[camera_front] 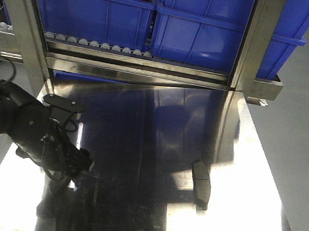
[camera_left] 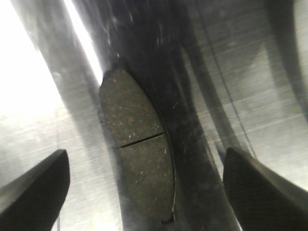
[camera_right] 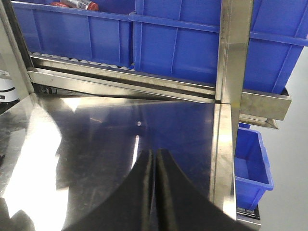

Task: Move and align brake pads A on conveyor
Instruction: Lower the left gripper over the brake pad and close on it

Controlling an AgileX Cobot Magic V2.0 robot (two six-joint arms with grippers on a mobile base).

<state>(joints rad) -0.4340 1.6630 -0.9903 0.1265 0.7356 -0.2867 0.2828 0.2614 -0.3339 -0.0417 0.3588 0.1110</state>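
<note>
One brake pad [camera_left: 137, 154], dark grey with a thin groove across its middle, lies flat on the shiny steel table [camera_left: 33, 110]. My left gripper [camera_left: 146, 161] hangs open just above it, one finger on either side and neither touching. In the front view the left gripper [camera_front: 81, 166] is low over the table's left part, and the arm hides that pad. Another brake pad [camera_front: 201, 183] lies on the table at the right, well away from both grippers. My right gripper [camera_right: 155, 154] is shut with nothing in it, above the table. The conveyor is along the table's far edge.
A steel roller conveyor [camera_front: 133, 51] holding blue bins [camera_front: 93, 10] stands along the table's far edge. An upright steel post [camera_right: 230, 53] rises at the table's right far corner, with a lower blue bin [camera_right: 252, 168] beyond the right edge.
</note>
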